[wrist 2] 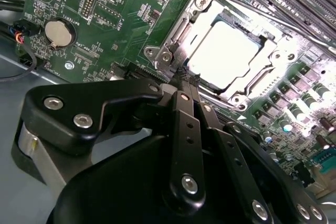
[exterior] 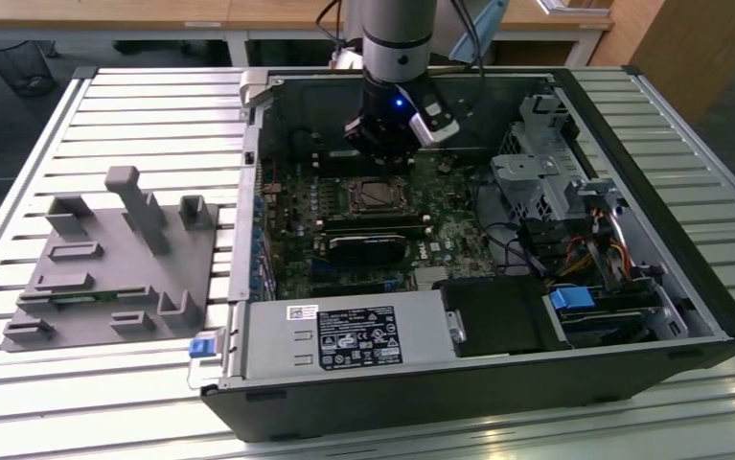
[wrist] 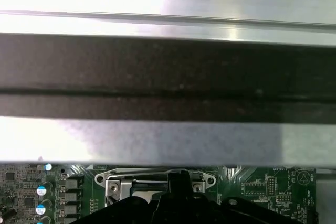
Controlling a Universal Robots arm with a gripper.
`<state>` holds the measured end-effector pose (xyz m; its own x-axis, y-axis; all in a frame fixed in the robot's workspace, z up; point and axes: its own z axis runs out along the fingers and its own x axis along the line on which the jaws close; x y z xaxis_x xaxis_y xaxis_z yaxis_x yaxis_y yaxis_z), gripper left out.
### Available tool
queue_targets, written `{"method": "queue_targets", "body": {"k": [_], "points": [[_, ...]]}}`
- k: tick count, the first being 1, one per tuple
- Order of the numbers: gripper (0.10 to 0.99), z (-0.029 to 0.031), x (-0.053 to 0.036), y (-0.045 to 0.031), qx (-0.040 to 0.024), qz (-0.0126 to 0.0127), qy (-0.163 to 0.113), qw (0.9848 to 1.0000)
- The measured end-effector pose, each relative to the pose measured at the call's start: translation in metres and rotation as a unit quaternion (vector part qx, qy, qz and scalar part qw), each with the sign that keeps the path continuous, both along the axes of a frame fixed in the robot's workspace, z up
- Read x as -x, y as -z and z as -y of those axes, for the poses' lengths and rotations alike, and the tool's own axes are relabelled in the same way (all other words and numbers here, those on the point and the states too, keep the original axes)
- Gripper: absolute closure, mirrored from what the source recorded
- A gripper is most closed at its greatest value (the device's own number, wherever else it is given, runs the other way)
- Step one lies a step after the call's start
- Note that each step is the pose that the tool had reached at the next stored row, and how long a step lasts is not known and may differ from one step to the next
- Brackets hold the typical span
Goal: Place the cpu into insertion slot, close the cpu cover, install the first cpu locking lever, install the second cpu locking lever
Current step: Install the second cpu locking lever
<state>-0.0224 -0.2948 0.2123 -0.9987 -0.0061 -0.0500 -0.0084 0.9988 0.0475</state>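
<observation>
Inspection of the open black computer case on the slatted metal desk finds the black linkage gripper lowered inside, over the green motherboard. Its jaws appear pressed together, tips meeting at the near edge of the small square insertion slot; nothing is visibly pinched between them.

Directly ahead of the jaws, the silvery-grey square cpu lies flat within that slot. The thin silvery metal cpu cover sits down around the chip, framing it through its cut-out middle. A thin wire locking lever runs along the far side of the socket, beyond the jaws.

Judgement: placement and cover closure look done; the work stands at the lever stage. Whether either lever is latched cannot be told. The tips are at the socket's near corner, so a lever push would call for fine lateral pressure without scraping the board.
</observation>
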Motion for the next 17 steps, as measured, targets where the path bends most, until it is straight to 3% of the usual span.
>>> {"method": "queue_targets", "body": {"k": [10,17], "points": [[0.980,0.0001,0.0000,-0.0113,-0.0001,0.0000,0.000,1.0000],[0.980,0.0052,0.0000,-0.0118,0.0000,0.0000,0.000,1.0000]]}}
